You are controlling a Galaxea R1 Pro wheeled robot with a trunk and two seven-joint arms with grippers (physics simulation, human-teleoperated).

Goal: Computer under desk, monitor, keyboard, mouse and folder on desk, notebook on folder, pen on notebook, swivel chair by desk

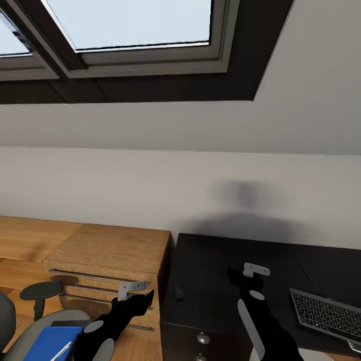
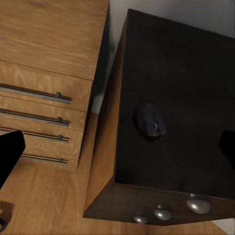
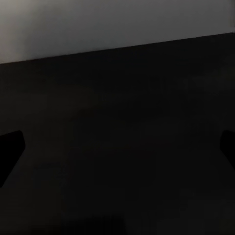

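Observation:
A dark mouse (image 1: pixel 178 292) (image 2: pixel 149 121) lies on the black desk (image 1: pixel 220 260) near its left edge. The grey keyboard (image 1: pixel 326 313) rests at the desk's right front. My left gripper (image 1: pixel 143 298) (image 2: pixel 117 152) hovers open above the gap between the desk and the wooden drawers, with the mouse showing between its fingers (image 2: pixel 10 154) from above. Over the bare desk top (image 3: pixel 117 122) my right gripper (image 1: pixel 235 277) (image 3: pixel 117 147) is open with nothing in it. The grey swivel chair (image 1: pixel 40 291) carries a blue folder or notebook (image 1: pixel 50 343) with a white pen (image 1: pixel 62 350) on it.
A wooden drawer cabinet (image 1: pixel 110 260) (image 2: pixel 44 63) with metal handles stands against the desk's left side, with a lower wooden surface (image 1: pixel 25 238) beyond it. The desk front has round knobs (image 2: pixel 161 213). A white wall and a sloped skylight (image 1: pixel 130 25) rise behind.

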